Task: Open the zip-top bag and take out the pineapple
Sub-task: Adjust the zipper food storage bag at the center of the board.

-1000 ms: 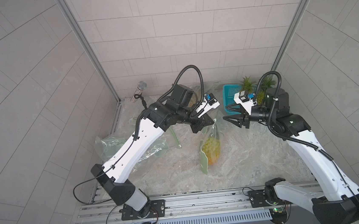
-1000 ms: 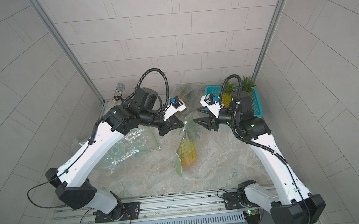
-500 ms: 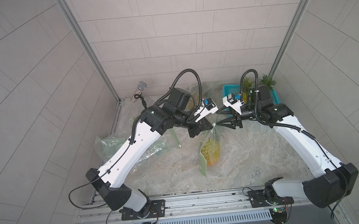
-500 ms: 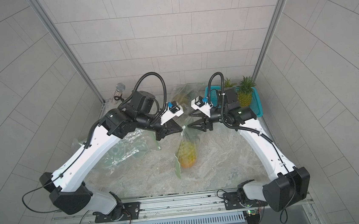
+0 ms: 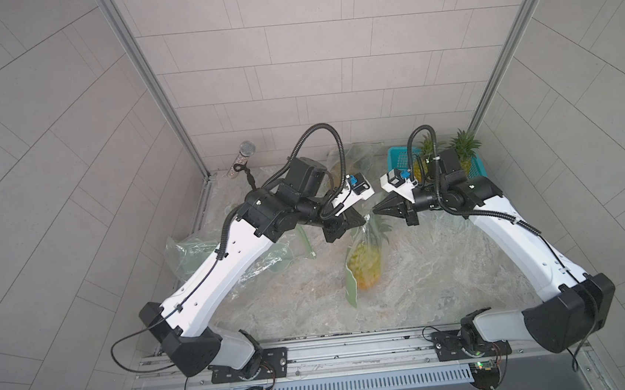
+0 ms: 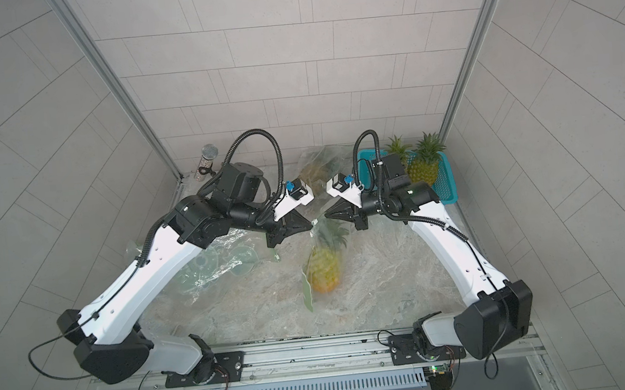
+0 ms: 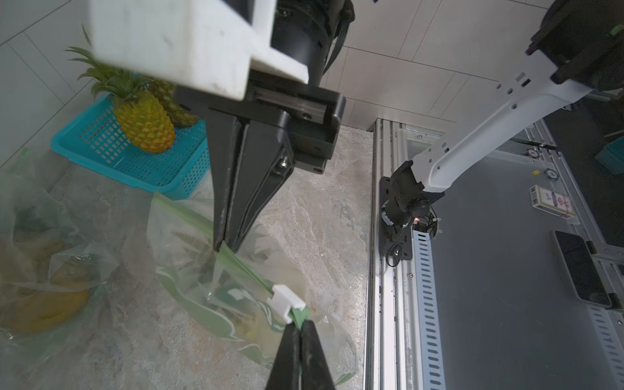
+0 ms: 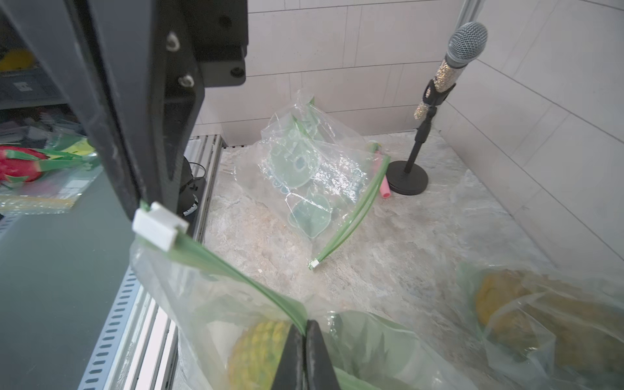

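Since the right gripper (image 7: 228, 246) just closed on the green zip strip (image 8: 236, 273), where the left gripper (image 7: 299, 329) already clamps it, the mid-table zip-top bag (image 5: 350, 275), pineapple (image 5: 365, 268) still inside, looks ready for pulling open.

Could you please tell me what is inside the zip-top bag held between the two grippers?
Through the clear zip-top bag a pineapple shows, yellow body low, green crown towards the zip. The bag's green print and creases hide parts of it.
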Tool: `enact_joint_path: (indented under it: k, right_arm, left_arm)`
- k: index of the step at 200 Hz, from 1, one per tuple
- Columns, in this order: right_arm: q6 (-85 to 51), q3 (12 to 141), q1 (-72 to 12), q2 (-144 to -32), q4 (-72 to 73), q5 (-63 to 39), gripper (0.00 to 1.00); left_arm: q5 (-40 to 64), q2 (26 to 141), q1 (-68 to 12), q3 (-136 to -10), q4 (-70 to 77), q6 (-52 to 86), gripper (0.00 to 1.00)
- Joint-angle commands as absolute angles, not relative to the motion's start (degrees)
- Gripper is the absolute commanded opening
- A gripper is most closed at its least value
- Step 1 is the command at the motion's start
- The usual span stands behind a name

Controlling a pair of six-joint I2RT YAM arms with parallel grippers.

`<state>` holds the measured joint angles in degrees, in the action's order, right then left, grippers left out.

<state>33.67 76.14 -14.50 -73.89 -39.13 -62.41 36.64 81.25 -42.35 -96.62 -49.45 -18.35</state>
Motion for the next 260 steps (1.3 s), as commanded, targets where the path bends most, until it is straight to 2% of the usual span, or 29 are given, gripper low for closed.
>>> enact_joint_path:
  k: [1,76,111,128,165,209,260]
  right_arm:
    - [28.2,74.3,-14.8,-67.7,-33.6,-56.1,0.00]
    - [23.9,74.9,-23.8,-62.9,-41.5,-38.6,0.00]
    - [21.6,74.6,-26.5,-64.5,-42.5,-35.9,0.00]
    - [19.1,74.7,-27.1,-65.3,-40.8,-35.0,0.00]
    - [14.2,75.7,-27.5,-67.2,-38.9,-34.6,0.00]
    - [13.2,75.0,-27.7,-67.2,-37.9,-34.9,0.00]
    - [13.0,74.2,-27.9,-66.2,-37.0,-35.9,0.00]
  left_arm:
    - [33.6,76.4,-41.1,-94.2,-43.7,-17.2,0.00]
    - [27.2,67.1,-38.5,-79.3,-34.5,-15.7,0.00]
    - [25.5,63.1,-37.1,-72.9,-30.6,-14.4,0.00]
    - [27.6,62.0,-36.1,-71.9,-30.4,-13.5,0.09]
    - [31.7,59.6,-34.6,-68.6,-27.6,-8.2,0.41]
    - [37.9,55.9,-31.6,-59.9,-12.8,4.0,0.55]
    - [38.9,59.2,-31.5,-58.1,-4.4,10.4,0.57]
